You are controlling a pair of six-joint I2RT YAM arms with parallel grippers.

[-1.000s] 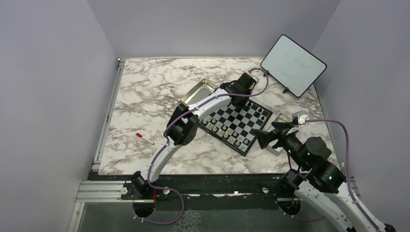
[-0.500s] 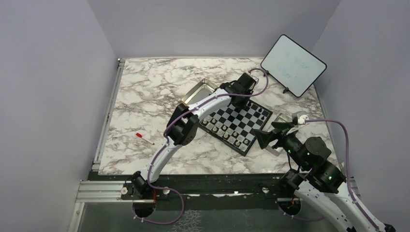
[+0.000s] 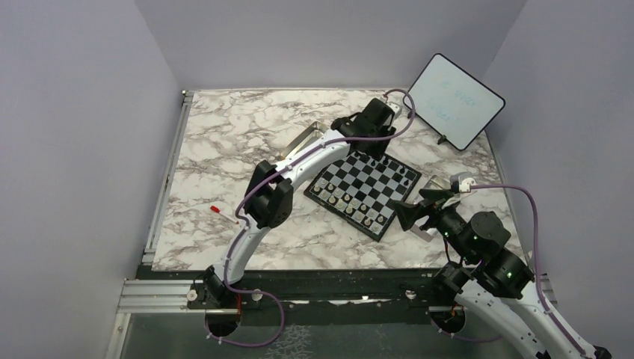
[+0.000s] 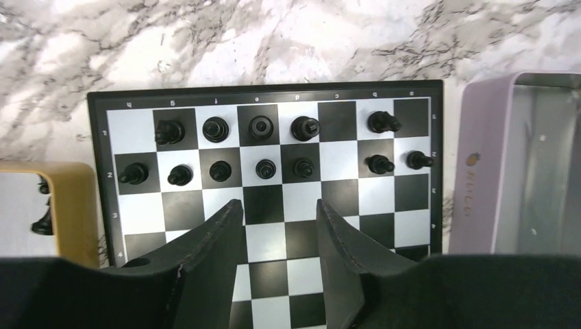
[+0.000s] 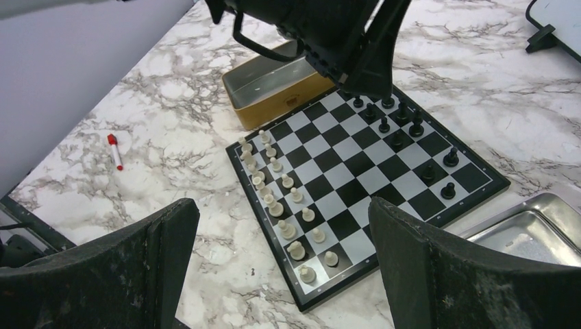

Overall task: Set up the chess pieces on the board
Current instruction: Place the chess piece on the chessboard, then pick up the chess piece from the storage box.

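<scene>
The board lies under my left gripper, whose jaws stand open with nothing between them, a few squares short of the black chess pieces. These fill most of the two far rows. From above, the left gripper hovers at the board's far edge. In the right wrist view, pale pieces line the board's left side and black ones its far side. My right gripper hangs wide open and empty above the near corner.
A gold tin left of the board holds loose black pieces. A pale metal tin lies to the right. A red marker rests on the marble, and a white tablet stands at the back right.
My left gripper has opened, risen and drawn back toward the board's far edge, its elbow swinging left. The right arm has not moved.
</scene>
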